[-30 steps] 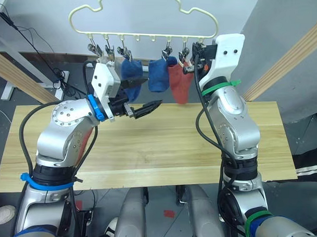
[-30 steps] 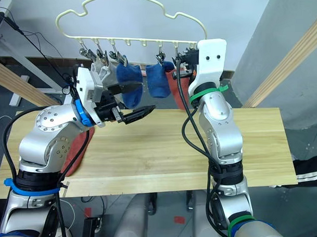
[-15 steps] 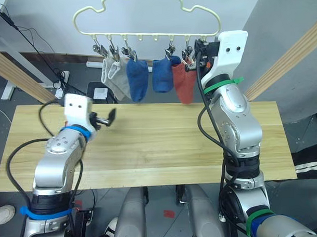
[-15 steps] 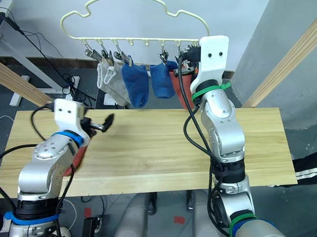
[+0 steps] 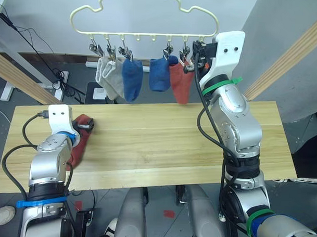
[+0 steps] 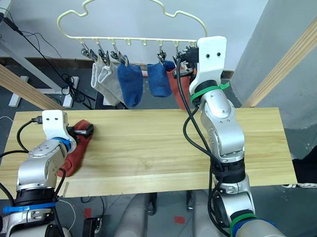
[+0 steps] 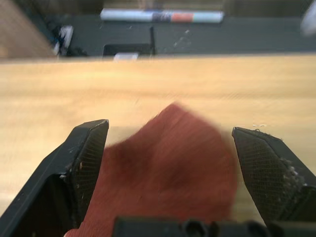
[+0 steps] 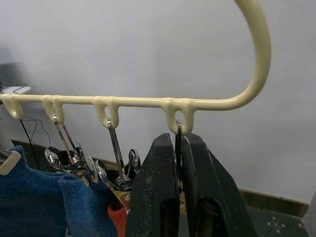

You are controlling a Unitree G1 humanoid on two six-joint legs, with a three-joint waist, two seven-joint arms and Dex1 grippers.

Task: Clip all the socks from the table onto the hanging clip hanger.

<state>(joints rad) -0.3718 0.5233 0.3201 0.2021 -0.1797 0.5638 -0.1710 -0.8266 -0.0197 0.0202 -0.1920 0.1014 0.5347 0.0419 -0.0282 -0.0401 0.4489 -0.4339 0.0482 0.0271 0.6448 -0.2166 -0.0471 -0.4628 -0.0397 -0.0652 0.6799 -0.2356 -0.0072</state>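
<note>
I have the left claw (image 7: 170,163) down at the left end of the worktop (image 5: 163,144), its fingers spread wide with the last rust-red sock (image 5: 78,139) lying between them. That sock sits near the worktop's left edge, one end trailing toward the near edge. From there to the right edge the planks are bare, so I see plenty of room.

The right claw (image 8: 178,163) is raised at the right end of the clip hanger (image 5: 144,16), its fingers pressed together on the thin metal stem of the end clip (image 8: 178,129) just under the pale-yellow bar.

Five socks hang from the clips: two light grey socks (image 5: 109,78), two blue socks (image 5: 131,80) and a red sock (image 5: 179,84), spread along the hanger to the right arm.
</note>
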